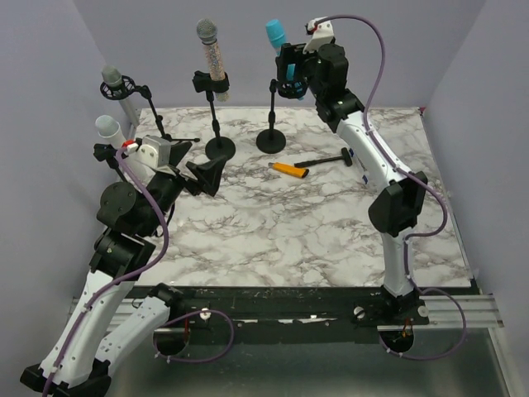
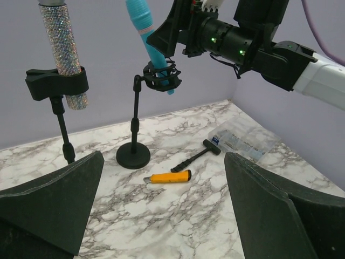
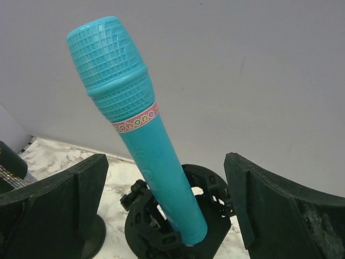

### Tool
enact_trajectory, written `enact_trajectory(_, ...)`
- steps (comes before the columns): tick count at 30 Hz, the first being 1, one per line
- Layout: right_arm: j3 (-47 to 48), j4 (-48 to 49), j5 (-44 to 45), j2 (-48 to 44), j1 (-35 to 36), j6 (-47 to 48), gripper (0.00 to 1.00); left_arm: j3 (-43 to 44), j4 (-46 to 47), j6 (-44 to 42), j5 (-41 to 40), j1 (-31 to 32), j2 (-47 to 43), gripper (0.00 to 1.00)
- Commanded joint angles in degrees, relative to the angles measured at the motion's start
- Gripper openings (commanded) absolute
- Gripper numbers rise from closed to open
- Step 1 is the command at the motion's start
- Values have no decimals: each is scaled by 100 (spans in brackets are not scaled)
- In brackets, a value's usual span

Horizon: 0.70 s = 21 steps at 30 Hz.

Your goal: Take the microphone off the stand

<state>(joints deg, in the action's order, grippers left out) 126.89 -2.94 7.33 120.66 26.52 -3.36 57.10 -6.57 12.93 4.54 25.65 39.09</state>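
On my right wrist feed, the teal microphone (image 3: 145, 145) carries a pink band (image 3: 136, 123) on which I can read only "phone". It sits tilted in the ring clip of its black stand (image 3: 210, 189) at the back of the surface (image 1: 289, 223), which is white marble pattern with grey veins. The walls (image 1: 397, 50) are pale lavender. My right end effector (image 3: 166, 159) stands wide on either side of the microphone, not touching it. My left end effector (image 2: 163, 156) is also wide and holds nothing. An orange utility knife (image 2: 170, 177) and a black hammer (image 2: 197, 155) lie near the stand's base.
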Motion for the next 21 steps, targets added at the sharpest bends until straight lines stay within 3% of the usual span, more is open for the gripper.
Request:
enact_trajectory(1, 511, 15, 36, 458, -15, 511, 97, 14, -5, -88, -110, 45, 19, 98)
enact_trajectory(11, 364, 642, -113, 693, 0, 684, 66, 3, -12, -124, -167, 63, 117, 98)
enact_trajectory(16, 180, 982, 18, 730, 176, 1461, 53, 8, -11, -106, -139, 72, 151, 98)
enact_trajectory(21, 363, 1041, 133, 836, 267, 1669, 40, -10, -3, -115, -146, 93, 143, 99)
